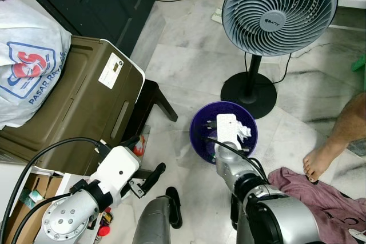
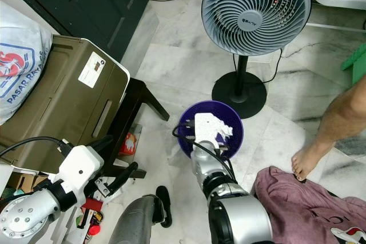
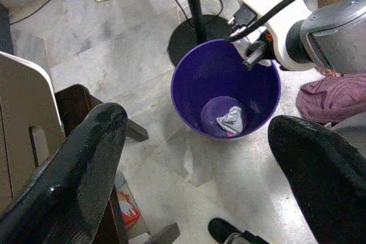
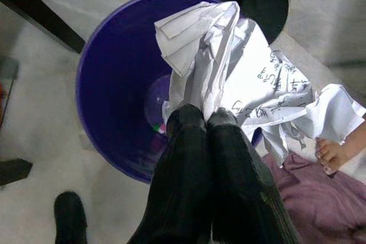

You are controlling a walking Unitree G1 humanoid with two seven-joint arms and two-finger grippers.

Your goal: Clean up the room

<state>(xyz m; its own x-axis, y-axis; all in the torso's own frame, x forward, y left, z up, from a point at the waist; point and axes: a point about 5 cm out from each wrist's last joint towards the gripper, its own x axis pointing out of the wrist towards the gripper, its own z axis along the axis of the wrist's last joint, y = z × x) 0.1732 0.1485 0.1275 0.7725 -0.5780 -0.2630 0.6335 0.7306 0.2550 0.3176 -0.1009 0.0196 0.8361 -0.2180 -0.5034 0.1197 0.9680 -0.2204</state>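
Note:
A purple bin stands on the marble floor in front of me. My right gripper hangs over its rim, shut on a crumpled white sheet of paper with handwriting on it. The paper sticks out beside the white wrist block, above the bin's opening. A small crumpled grey scrap lies at the bottom of the bin. My left gripper is held up to the left of the bin, open, with nothing between its fingers.
A standing fan on a black base is just behind the bin. An olive case and a white plastic bag are at left. A maroon cloth and a person's bare foot are at right.

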